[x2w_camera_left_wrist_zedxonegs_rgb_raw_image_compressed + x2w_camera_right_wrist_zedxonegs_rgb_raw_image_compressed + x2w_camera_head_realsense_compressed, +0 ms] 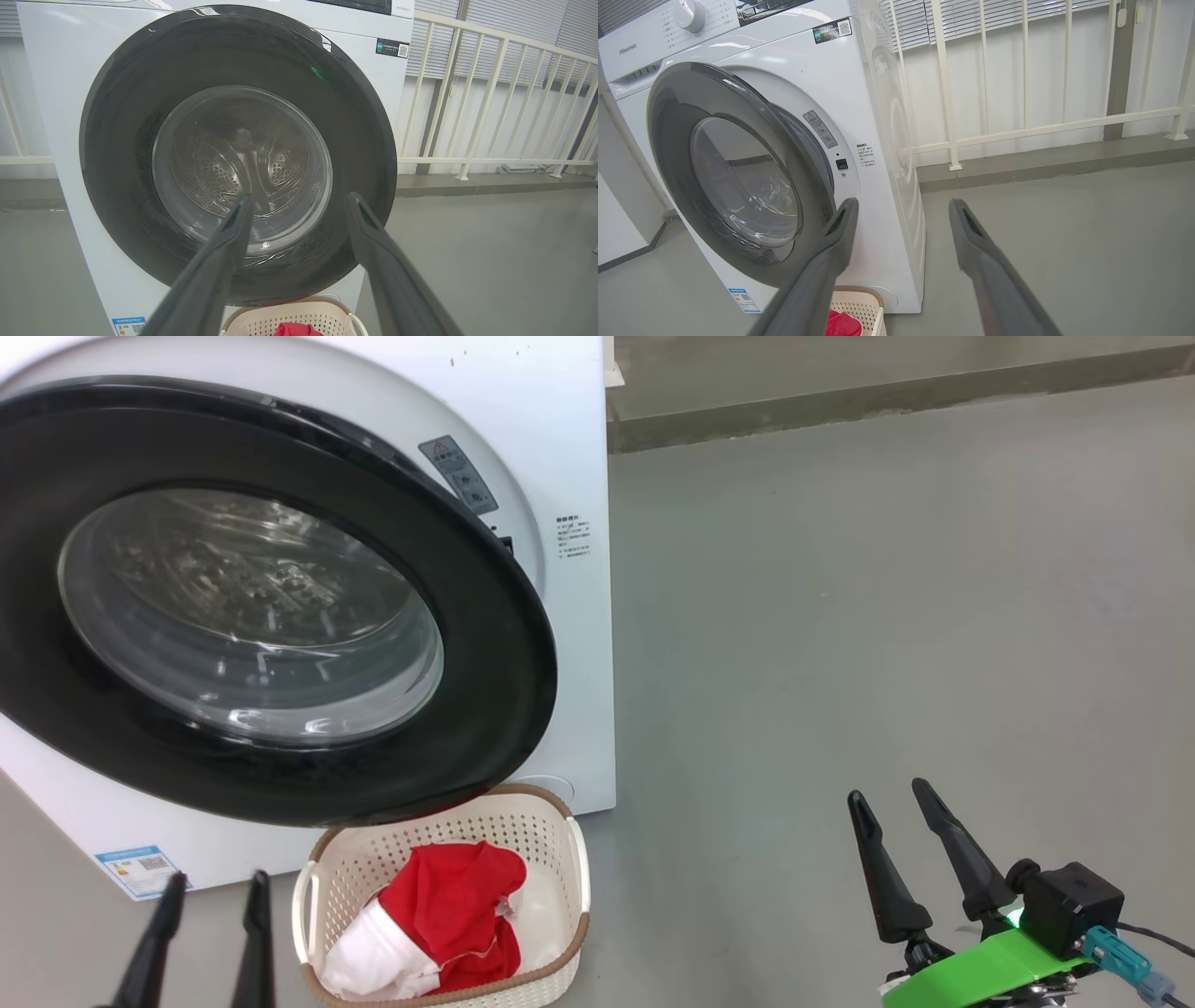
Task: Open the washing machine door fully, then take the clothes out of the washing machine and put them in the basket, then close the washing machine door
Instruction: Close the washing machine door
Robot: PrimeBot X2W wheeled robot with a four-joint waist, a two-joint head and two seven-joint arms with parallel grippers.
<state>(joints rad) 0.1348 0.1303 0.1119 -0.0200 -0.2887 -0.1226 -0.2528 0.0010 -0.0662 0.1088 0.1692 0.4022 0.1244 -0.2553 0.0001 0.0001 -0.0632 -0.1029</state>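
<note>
Head view: door point(485, 644) is ajar, hinged on my left. Its free edge stands off the washer point(560, 429) front, with a gap on the latch side. The door's lower rim overhangs the back rim of the basket point(523, 831). The basket sits on the floor point(840, 616) tight to the washer's front, near its right corner. Clothes point(448, 896) are in the basket, red with white parts, heaped toward its near left.

Through the glass I see perforated drum steel and can't tell more. Room to move is on my right, where grey floor runs from the washer's side to a raised kerb with a cream railing point(943, 93).

Left gripper point(217, 877) is low at the washer's front, just left of the basket, beside the blue label point(140, 870). Its fingers point at the door glass, jaws spread wide, nothing held.

Right gripper point(887, 790) is well apart from the washer, over bare floor. Its fingers tilt up-left and its jaws are likewise spread and empty. Its wrist view lines up on the door's free edge and the washer's right front corner.

Floor is smooth grey and the wall behind the railing is white.
</note>
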